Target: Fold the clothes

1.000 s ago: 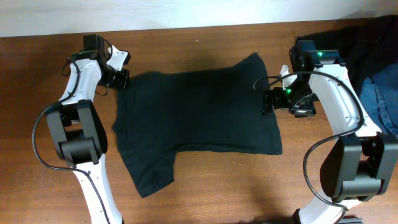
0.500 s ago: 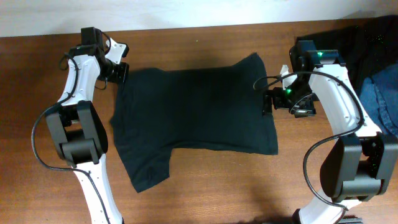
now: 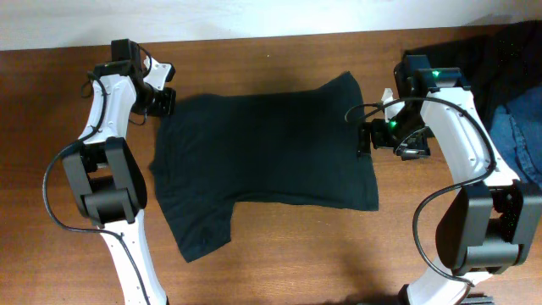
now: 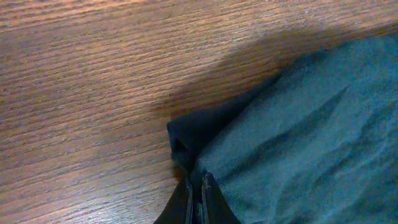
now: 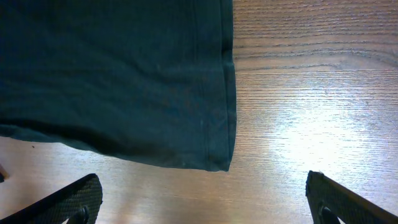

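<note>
Fingers first: on my left gripper [image 3: 161, 100] they are clenched, and in the left wrist view the two dark fingertips [image 4: 198, 196] press together on a bunched fold at the edge of the black short-sleeved T-shirt [image 4: 298, 137] of thin soft fabric. That fold rises off the wood at the pinch, so I read this as a grasp on the cloth.

My right gripper [image 3: 364, 138] stands spread wide. From its wrist camera I see one black finger [image 5: 78, 199] at each lower corner of the picture. The stitched hem corner of the shirt [image 5: 112, 74] lies ahead of them, roughly between the two and apart from both. It holds nothing.

From overhead, the shirt [image 3: 271, 144] lies spread on the brown wooden table [image 3: 296, 254] between the two arms. Its far left corner is at the left gripper and its right edge just beside the right one. One sleeve [image 3: 199, 237] points toward the near edge on the left.

I can read no writing on the fabric that faces up.

Off to the far right, a heap of dark cloth [image 3: 508, 47] and a piece of blue denim [image 3: 521, 140] lie behind the right arm, well apart from the shirt. A green light [image 3: 436, 74] glows on that arm.
</note>
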Available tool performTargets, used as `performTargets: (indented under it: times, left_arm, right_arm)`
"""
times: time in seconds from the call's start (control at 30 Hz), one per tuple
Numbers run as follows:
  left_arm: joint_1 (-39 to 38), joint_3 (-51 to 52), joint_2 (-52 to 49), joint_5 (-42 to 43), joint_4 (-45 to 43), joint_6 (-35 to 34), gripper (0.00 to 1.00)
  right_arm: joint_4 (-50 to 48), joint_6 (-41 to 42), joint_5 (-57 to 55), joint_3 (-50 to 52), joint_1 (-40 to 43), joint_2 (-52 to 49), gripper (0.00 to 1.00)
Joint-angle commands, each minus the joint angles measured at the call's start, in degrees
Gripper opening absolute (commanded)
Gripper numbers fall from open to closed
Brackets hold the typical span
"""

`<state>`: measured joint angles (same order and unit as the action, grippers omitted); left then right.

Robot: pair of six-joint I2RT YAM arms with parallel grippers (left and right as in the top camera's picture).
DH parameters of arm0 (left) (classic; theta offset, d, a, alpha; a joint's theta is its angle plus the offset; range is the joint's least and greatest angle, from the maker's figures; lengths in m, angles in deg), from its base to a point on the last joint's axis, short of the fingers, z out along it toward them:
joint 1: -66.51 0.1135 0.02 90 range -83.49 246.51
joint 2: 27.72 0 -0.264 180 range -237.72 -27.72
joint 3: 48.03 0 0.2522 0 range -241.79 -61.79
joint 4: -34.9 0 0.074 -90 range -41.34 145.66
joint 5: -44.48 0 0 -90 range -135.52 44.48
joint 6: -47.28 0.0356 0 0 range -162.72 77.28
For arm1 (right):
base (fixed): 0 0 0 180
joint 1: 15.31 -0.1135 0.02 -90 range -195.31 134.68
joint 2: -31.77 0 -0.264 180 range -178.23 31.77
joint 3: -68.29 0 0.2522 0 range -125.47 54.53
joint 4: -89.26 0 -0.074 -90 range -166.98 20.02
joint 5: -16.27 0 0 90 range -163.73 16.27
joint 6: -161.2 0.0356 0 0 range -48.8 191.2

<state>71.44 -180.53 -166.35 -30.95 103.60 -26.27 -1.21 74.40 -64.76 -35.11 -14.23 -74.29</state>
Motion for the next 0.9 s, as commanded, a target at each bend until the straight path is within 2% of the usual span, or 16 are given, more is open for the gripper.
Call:
performTargets:
  times: [0.0, 0.1, 0.33, 0.57, 0.87]
  left_arm:
    - [-1.53, -1.22, 4.24, 0.44, 0.26, -1.44, 0.01]
    - [-3.41, -1.22, 5.11, -2.40, 0.61, -1.44, 0.01]
    - [-11.41, -1.22, 6.71, -19.93, 2.73, -1.44, 0.01]
    - [-17.03, -1.22, 6.88, -21.14, 6.97, -2.64, 0.01]
    - [-21.14, -1.22, 6.88, -21.09, 16.70, -10.19, 0.01]
  right_arm:
    - [-0.15, 0.28, 0.52, 0.24, -0.33, 1.29, 0.99]
    - [-0.15, 0.26, 0.50, 0.24, -0.33, 1.29, 0.99]
    - [-0.15, 0.28, 0.50, 0.24, -0.33, 1.29, 0.99]
    - [-0.15, 0.26, 0.50, 0.24, -0.33, 1.29, 0.99]
    - [-0.15, 0.28, 0.50, 0.24, -0.33, 1.29, 0.99]
